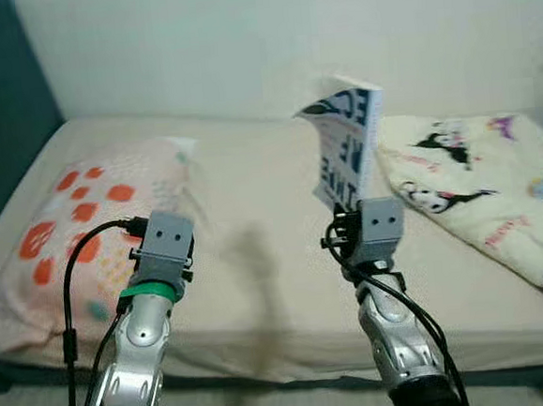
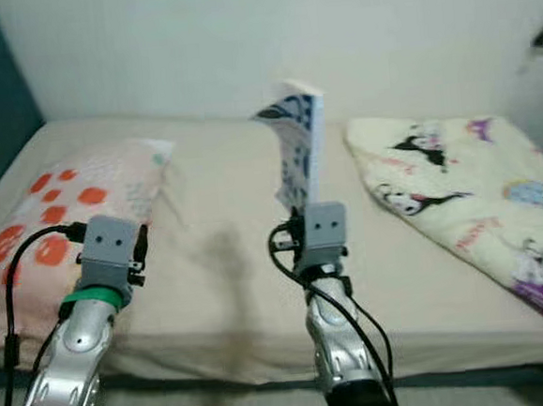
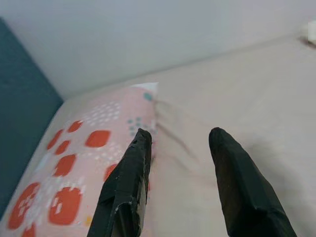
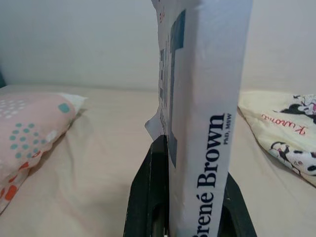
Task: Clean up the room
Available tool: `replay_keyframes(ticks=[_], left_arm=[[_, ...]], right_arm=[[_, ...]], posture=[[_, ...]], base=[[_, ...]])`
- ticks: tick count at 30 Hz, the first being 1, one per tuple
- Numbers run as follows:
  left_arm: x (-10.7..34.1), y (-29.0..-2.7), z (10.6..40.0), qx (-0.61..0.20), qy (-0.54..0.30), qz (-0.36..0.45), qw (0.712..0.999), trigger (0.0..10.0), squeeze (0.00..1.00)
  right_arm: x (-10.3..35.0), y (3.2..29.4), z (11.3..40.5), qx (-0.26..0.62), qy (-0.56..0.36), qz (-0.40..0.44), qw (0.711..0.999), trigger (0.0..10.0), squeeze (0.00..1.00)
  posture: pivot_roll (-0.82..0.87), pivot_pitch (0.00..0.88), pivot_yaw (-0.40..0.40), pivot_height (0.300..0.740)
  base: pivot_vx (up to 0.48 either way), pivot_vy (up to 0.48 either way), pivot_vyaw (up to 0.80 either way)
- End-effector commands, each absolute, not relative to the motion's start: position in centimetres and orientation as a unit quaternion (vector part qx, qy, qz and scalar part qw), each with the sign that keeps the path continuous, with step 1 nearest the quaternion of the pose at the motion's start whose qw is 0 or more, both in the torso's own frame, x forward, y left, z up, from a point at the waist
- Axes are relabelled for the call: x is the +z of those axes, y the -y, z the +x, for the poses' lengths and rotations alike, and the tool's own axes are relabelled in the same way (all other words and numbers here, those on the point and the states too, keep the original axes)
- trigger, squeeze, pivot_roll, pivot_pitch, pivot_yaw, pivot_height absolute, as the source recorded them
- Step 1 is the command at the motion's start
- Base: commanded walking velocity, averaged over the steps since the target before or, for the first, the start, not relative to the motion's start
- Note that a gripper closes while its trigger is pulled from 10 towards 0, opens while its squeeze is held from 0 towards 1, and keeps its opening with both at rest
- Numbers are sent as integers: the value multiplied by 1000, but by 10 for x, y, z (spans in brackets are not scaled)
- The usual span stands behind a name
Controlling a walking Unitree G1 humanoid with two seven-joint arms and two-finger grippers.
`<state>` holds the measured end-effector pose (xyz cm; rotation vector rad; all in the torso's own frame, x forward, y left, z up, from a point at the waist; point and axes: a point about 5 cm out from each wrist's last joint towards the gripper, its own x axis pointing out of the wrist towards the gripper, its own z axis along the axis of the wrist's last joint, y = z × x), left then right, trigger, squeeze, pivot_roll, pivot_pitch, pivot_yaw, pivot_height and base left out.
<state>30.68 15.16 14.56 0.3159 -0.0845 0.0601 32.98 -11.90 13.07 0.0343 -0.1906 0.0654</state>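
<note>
Above bed (image 1: 257,260) | right gripper (image 4: 190,217) clamped on upright book (image 1: 350,145) | left gripper (image 3: 180,182) parted, empty | risk: narrow low grip, book could pivot or slip.

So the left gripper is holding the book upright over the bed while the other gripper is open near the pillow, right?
Not quite: the right gripper holds the book upright over the bed, as the right wrist view shows. The left gripper is the open one near the pillow.

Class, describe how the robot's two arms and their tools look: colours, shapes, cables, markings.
Both arms are silver with grey boxy wrist housings and black cables. The left arm wears a green band. Each tool, left tool and right tool, has two long black fingers.
</note>
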Motion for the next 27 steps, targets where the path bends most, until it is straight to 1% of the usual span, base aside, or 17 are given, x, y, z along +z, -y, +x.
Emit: replay_keyframes(ticks=[1, 5, 12, 14, 15, 16, 17, 18, 19, 21, 24, 27], left_arm=[[134, -156, 304, 28, 15, 159, 987, 10000, 0], [125, -158, 301, 19, -5, 158, 987, 10000, 0], [112, -164, 298, 7, -33, 191, 981, 10000, 0], [108, -169, 297, 12, -44, 200, 979, 10000, 0], [108, -169, 297, 12, -44, 200, 979, 10000, 0], [104, -173, 294, 15, -52, 202, 978, 10000, 0], [104, -173, 294, 15, -53, 203, 978, 10000, 0], [104, -173, 294, 15, -53, 203, 978, 10000, 0], [103, -173, 292, 13, -53, 205, 977, 10000, 0], [104, -172, 290, 4, -49, 208, 977, 10000, 0], [105, -169, 287, -14, -37, 219, 975, 10000, 0], [105, -169, 286, -18, -36, 215, 976, 10000, 0]], right_arm=[[134, 110, 329, 56, 101, 19, 993, 10000, 0], [130, 104, 327, 75, 89, 30, 993, 10000, 0], [118, 102, 324, 87, 55, 55, 993, 10000, 0], [104, 103, 325, 85, 5, 107, 991, 10000, 0], [104, 103, 325, 85, 5, 107, 991, 10000, 0], [88, 101, 325, 83, -57, 205, 974, 10000, 0], [85, 99, 324, 85, -72, 233, 966, 10000, 0], [85, 99, 324, 85, -72, 233, 966, 10000, 0], [83, 96, 325, 91, -83, 257, 959, 10000, 0], [82, 92, 325, 103, -89, 256, 957, 10000, 0], [83, 84, 326, 128, -86, 217, 964, 10000, 0], [84, 81, 326, 135, -88, 218, 963, 10000, 0]], posture=[[61, 41, -3, 740], [62, 45, -8, 740], [65, 49, -13, 740], [68, 57, -18, 740], [68, 57, -18, 740], [73, 69, -21, 740], [73, 69, -21, 740], [73, 69, -21, 740], [78, 81, -24, 740], [80, 86, -27, 740], [85, 91, -32, 740], [90, 95, -35, 740]], base=[[0, 0, 0], [0, 0, 0], [0, 0, 0], [0, 0, 0], [0, 0, 0], [0, 0, 0], [0, 0, 0], [0, 0, 0], [0, 0, 0], [0, 0, 0], [0, 0, 0], [0, 0, 0]])
